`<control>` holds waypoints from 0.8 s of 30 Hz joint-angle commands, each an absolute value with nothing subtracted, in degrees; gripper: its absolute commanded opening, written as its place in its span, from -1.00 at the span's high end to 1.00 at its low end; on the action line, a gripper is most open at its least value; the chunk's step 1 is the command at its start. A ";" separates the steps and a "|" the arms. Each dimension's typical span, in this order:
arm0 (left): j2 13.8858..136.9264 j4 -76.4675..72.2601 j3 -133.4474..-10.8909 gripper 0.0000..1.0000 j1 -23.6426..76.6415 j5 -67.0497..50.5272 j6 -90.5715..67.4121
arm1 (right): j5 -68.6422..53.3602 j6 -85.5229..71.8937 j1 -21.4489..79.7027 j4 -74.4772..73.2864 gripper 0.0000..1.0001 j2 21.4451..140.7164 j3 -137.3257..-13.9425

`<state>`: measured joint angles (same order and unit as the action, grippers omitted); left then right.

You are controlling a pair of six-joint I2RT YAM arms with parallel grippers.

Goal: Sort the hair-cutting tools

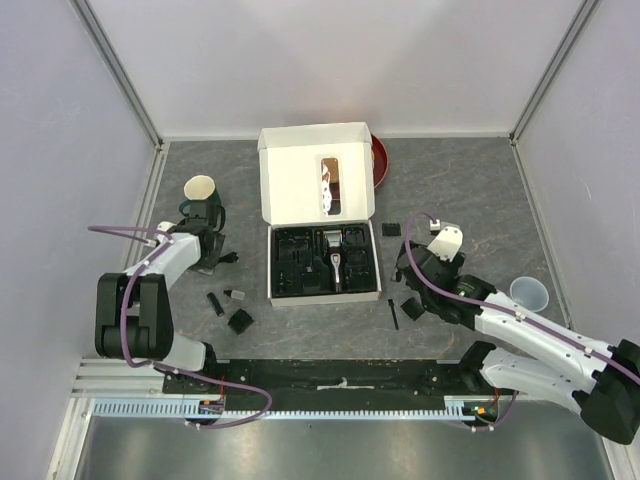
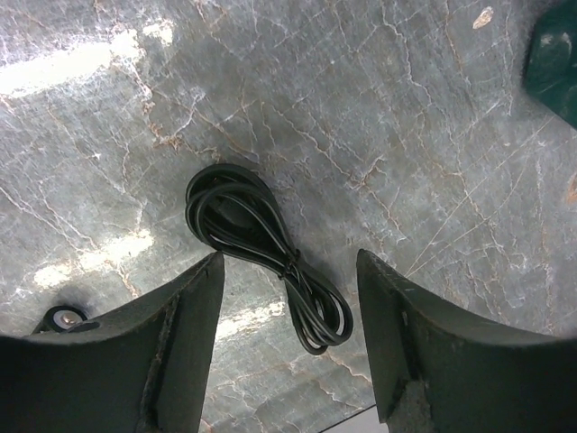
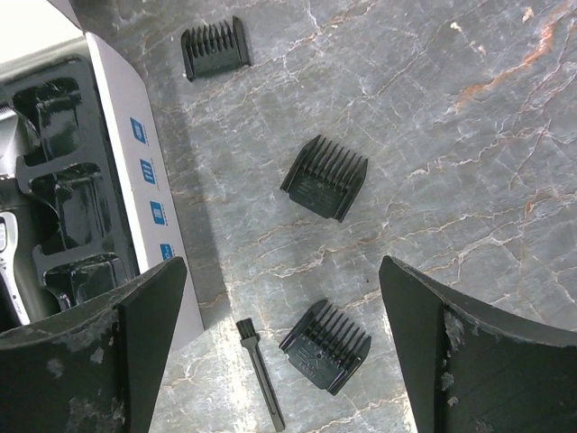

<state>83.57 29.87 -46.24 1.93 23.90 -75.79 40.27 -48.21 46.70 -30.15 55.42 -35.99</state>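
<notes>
Left end effector is held spread, with nothing gripped, directly above the coiled black cable, which is laid on the desk near the green mug. Right end effector is likewise held spread and empty above a black comb guard. A second comb guard is laid just beside the thin brush, and a third comb guard is placed near the open white box. The clipper is seated in the box.
</notes>
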 commanded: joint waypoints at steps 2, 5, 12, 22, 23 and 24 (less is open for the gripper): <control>85.16 29.27 -48.08 -0.31 1.58 26.90 -78.22 | 43.59 -47.99 46.67 -28.74 -0.92 53.70 -35.68; 86.91 29.18 -48.43 -0.22 1.58 26.28 -78.05 | 43.51 -48.08 46.76 -28.74 -0.92 53.88 -35.60; 89.12 28.74 -49.13 0.42 1.58 24.52 -76.38 | 43.59 -48.08 46.67 -29.27 -0.92 53.00 -34.98; 83.24 27.86 -50.62 0.95 1.76 17.68 -66.28 | 44.03 -47.29 46.76 -29.44 -0.92 51.50 -35.33; 82.54 27.95 -50.89 0.95 1.76 16.80 -65.31 | 44.03 -47.20 46.76 -29.44 -0.92 51.50 -35.42; 81.83 27.86 -51.06 0.95 2.02 15.92 -63.48 | 44.12 -47.20 46.67 -29.44 -0.92 51.42 -35.51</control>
